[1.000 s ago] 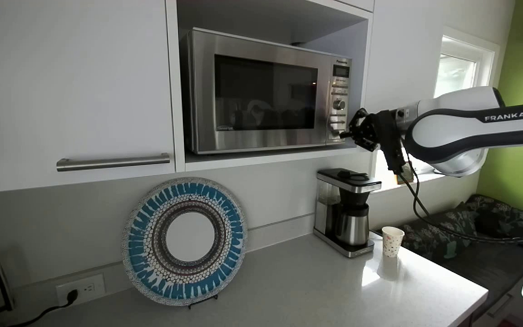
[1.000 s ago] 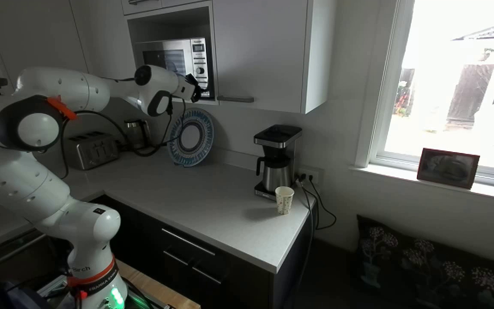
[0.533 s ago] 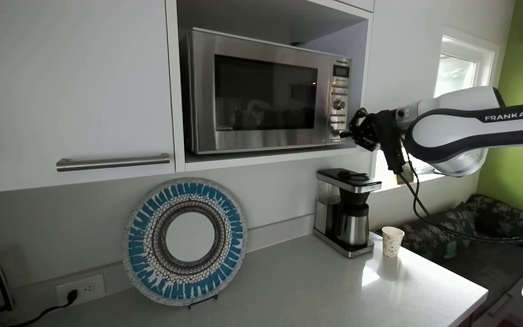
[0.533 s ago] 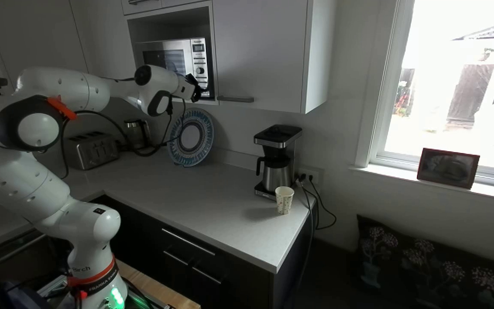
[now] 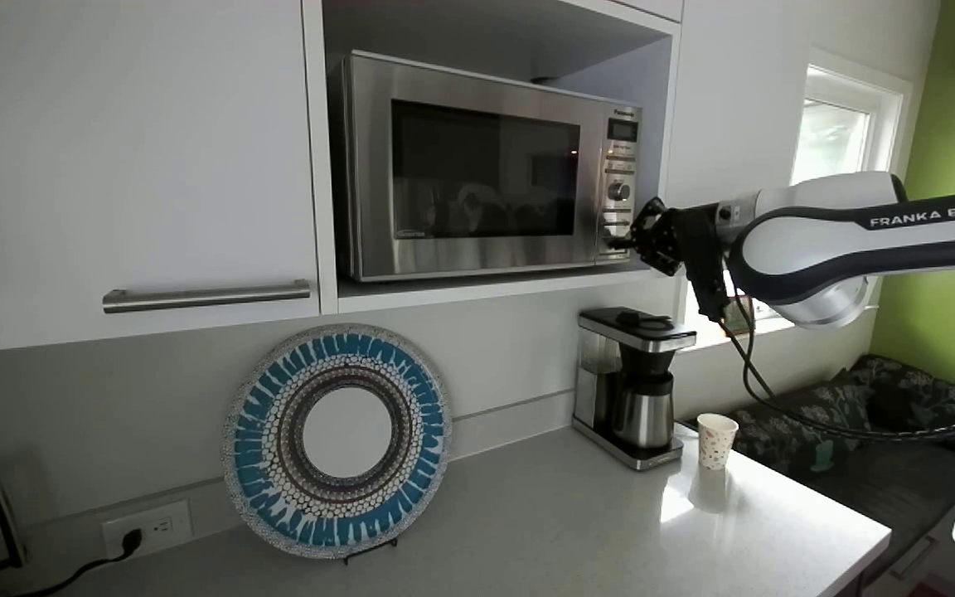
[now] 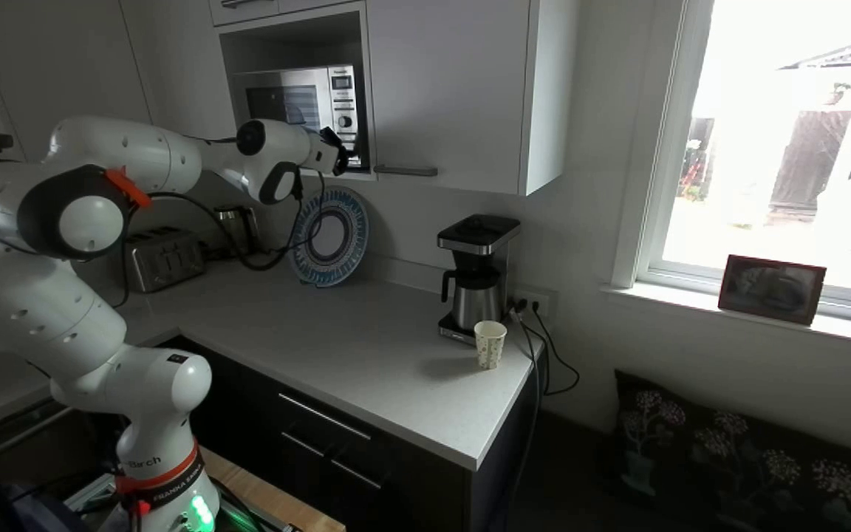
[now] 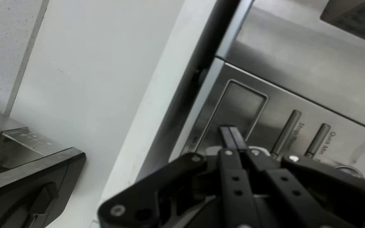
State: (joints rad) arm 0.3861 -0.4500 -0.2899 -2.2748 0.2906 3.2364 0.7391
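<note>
My gripper (image 7: 228,126) is shut and empty, its two black fingertips pressed together. The fingertips lie over a large rectangular button (image 7: 242,99) at the bottom of a microwave's control panel. I cannot tell whether they touch it. The silver microwave (image 5: 477,264) sits in an open cupboard recess with its door shut; it also shows in an exterior view (image 6: 326,77). Beside the button are a Stop/Reset bar (image 7: 286,131) and a Quick Min bar (image 7: 318,139), partly hidden by the gripper. The gripper also shows in both exterior views, at the panel's lower end (image 5: 617,243) (image 6: 351,157).
Below are a coffee maker (image 5: 642,414), a patterned paper cup (image 5: 716,439) and a blue round plate (image 5: 254,448) on the counter (image 6: 337,347). A toaster (image 6: 163,258) and kettle (image 6: 233,230) stand farther along. A cupboard door with a handle (image 6: 405,171) adjoins the recess.
Over the last half second the arm has moved forward. The fingertips have shifted a little closer to the lower end of the microwave panel. Before that it was still.
</note>
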